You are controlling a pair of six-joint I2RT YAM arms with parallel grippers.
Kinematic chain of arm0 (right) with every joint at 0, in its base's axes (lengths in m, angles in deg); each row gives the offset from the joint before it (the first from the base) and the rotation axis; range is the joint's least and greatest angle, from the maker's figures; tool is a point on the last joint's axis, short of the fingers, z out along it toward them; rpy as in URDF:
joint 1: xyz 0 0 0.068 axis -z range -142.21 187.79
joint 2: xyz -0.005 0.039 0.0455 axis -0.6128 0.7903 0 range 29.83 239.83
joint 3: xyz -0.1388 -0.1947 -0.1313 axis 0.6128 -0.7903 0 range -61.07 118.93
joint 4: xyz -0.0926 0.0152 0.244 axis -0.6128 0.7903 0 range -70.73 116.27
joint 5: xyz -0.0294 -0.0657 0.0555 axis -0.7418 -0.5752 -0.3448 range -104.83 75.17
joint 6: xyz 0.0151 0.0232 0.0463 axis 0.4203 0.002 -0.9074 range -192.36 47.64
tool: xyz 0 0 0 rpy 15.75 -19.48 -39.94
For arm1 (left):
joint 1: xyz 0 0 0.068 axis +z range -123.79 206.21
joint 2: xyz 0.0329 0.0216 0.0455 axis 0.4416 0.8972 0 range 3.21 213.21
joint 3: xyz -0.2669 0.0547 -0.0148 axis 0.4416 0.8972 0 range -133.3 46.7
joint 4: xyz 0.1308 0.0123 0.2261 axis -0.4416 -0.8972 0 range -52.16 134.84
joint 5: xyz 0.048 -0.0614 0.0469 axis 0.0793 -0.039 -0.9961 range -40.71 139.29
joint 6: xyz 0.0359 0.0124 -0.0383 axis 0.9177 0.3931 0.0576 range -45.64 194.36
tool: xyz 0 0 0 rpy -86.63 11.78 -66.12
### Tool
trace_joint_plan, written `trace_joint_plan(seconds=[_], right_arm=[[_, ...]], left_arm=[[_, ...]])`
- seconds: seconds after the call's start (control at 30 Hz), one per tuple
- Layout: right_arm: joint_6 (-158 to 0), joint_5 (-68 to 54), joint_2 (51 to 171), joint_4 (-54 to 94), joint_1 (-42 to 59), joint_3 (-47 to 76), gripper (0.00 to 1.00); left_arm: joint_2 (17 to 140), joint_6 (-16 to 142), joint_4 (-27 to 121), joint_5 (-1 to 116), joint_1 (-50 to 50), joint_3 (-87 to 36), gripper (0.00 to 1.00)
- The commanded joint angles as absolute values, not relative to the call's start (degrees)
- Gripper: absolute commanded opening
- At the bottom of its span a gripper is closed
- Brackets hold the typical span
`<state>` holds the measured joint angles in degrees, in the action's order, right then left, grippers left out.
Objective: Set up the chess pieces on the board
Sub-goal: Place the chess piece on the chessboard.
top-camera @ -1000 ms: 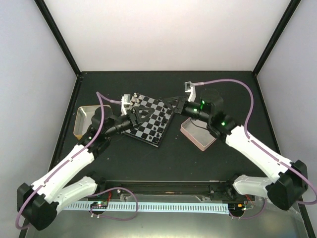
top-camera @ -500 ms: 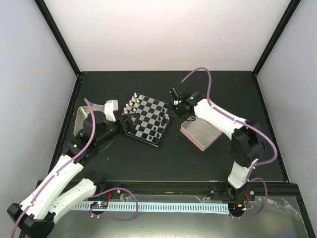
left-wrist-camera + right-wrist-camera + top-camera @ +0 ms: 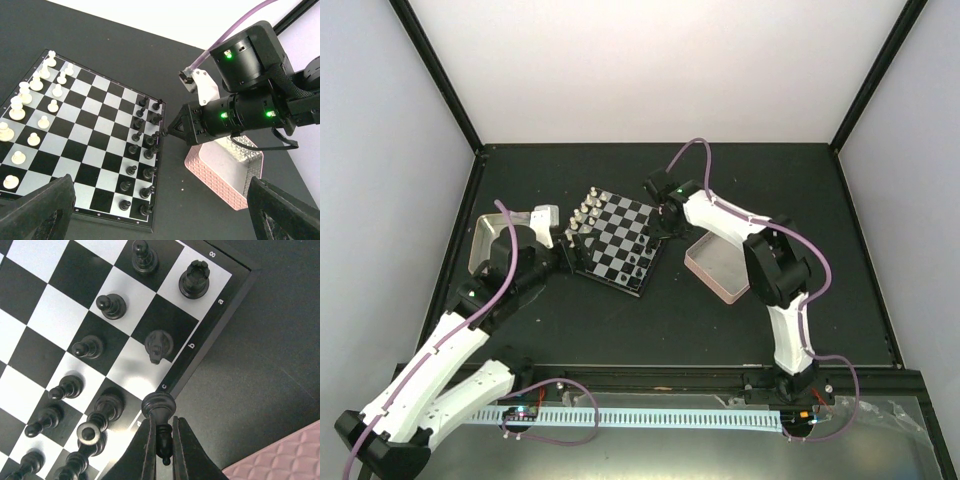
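right tool (image 3: 160,440) clenches a black piece (image 3: 158,407) over the board (image 3: 200,357) rim; left tool (image 3: 565,252) gapes wide by the white-side corner.

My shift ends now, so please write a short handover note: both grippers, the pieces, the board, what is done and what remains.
Left gripper: open, empty, at the pale side of the board.
Right gripper: shut on a black piece, over the rim beside the black back row.
Done: pale pieces in two rows; most black pieces standing.
Left: set the held piece down, probably on the empty back-row square beside the knight; then check for gaps.
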<state>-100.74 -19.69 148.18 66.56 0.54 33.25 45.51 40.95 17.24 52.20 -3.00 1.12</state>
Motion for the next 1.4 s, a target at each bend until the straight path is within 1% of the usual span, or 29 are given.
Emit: trace_joint_plan(seconds=[0.0, 0.37, 0.7, 1.0, 1.37], right_arm=[[-100.53, -22.13, 149.43, 66.85, 0.64, 35.39, 0.01], [-100.79, -22.02, 153.31, 65.87, 0.68, 38.42, 0.01], [-101.26, -25.13, 155.61, 67.19, 0.69, 41.38, 0.01], [-99.41, -21.24, 153.36, 68.88, 0.63, 41.41, 0.01], [-96.95, -17.93, 153.37, 73.01, 0.53, 43.54, 0.08]], left_arm=[[44.51, 42.10, 16.25, 51.04, -2.52, -1.15, 0.96], [44.60, 41.87, 16.19, 50.95, -2.42, -1.05, 0.96], [44.53, 41.88, 16.12, 50.82, -2.44, -1.06, 0.96], [44.64, 41.75, 16.14, 51.15, -2.35, -0.74, 0.96], [45.12, 41.57, 16.62, 51.68, -2.36, -0.43, 0.97]])
